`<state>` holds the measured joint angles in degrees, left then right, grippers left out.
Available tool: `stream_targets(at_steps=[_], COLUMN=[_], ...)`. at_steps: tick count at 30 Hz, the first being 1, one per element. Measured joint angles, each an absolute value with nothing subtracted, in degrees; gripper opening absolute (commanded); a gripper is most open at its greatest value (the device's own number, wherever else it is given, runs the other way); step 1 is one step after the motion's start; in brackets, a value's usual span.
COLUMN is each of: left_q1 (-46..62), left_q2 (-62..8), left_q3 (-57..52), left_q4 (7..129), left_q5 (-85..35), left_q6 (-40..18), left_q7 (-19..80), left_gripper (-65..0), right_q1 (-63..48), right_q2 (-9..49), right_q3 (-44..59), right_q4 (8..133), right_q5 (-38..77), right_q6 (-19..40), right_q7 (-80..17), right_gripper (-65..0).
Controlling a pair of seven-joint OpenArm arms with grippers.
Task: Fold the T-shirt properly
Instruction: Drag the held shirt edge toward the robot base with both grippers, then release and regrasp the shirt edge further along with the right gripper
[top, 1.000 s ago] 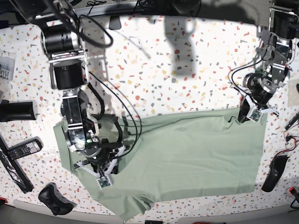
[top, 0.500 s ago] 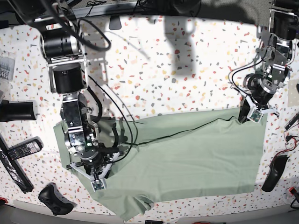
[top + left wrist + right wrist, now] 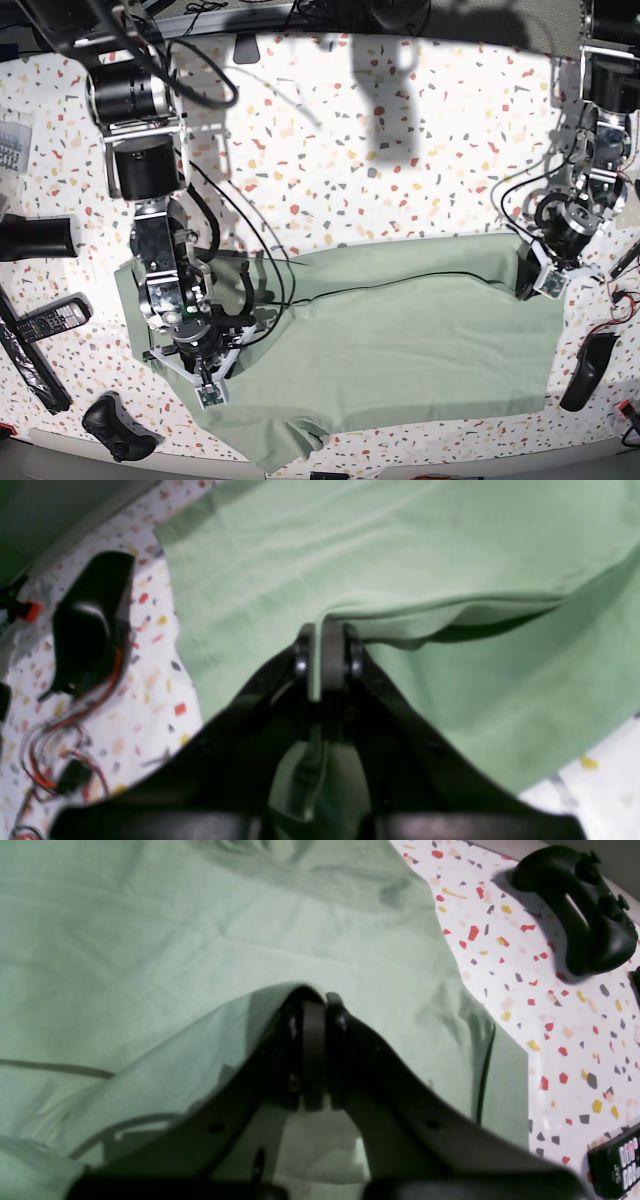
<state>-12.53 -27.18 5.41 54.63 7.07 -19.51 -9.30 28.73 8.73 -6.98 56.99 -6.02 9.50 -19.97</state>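
The pale sage-green T-shirt (image 3: 400,350) lies spread across the front of the speckled table. My left gripper (image 3: 540,283) is at its far right corner. In the left wrist view this gripper (image 3: 324,636) is shut on a raised fold of the T-shirt (image 3: 400,555), with a strip of cloth between the fingers. My right gripper (image 3: 210,393) is over the shirt's near left part. In the right wrist view it (image 3: 312,1002) is shut on a lifted ridge of the T-shirt (image 3: 150,940). No buttons or label show.
A black game controller (image 3: 120,428) (image 3: 575,937) lies at the front left. Remotes (image 3: 45,320) and a black cylinder (image 3: 35,238) lie left. A black mouse-like device (image 3: 585,370) (image 3: 87,625) and red wires (image 3: 40,750) lie right. A shadowed fold (image 3: 400,285) crosses the shirt.
My left gripper has moved toward the table's front, drawing the shirt's far right corner with it. My right gripper has shifted slightly left and toward the front over the shirt.
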Motion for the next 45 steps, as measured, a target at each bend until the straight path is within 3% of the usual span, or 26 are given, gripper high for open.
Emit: stream_targets(at_steps=[7, 11, 13, 32, 37, 41, 45], left_q1=[-12.4, -12.4, -12.4, -12.4, -13.8, -16.1, -16.2], left_q2=[-27.1, -27.1, -27.1, -27.1, -26.8, -26.8, -26.8], left_q3=[5.4, 5.4, 5.4, 5.4, 5.4, 5.3, 5.3], left_q4=[50.9, 50.7, 50.7, 50.7, 50.6, 50.6, 50.6], left_q5=[7.1, 7.1, 7.1, 7.1, 6.9, 6.9, 5.5], left_q6=[-19.5, -19.5, -19.5, -17.8, -6.5, -5.8, -6.0], left_q7=[-11.2, -13.5, -13.5, -14.5, -20.1, -15.2, -9.5], left_gripper=[-65.0, -65.0, -65.0, -65.0, -34.2, -31.3, -31.3], right_q1=[28.7, 28.8, 28.9, 28.8, 28.7, 28.7, 28.6], right_q2=[8.7, 8.9, 9.0, 9.0, 9.0, 9.0, 9.0], right_q3=[-7.0, -7.0, -7.0, -7.0, -7.0, -7.0, -7.0], right_q4=[57.0, 57.0, 57.0, 57.0, 57.0, 57.0, 57.0], right_q5=[-6.0, -6.0, -6.0, -6.0, -6.0, -6.0, -6.0], right_q6=[9.5, 9.4, 9.4, 9.4, 9.4, 9.5, 15.4], right_q7=[-18.2, -11.3, -10.3, -17.3, -21.0, -22.4, -25.1], right_gripper=[-65.0, -35.9, -28.6, -28.4, -28.4, -28.4, -28.4])
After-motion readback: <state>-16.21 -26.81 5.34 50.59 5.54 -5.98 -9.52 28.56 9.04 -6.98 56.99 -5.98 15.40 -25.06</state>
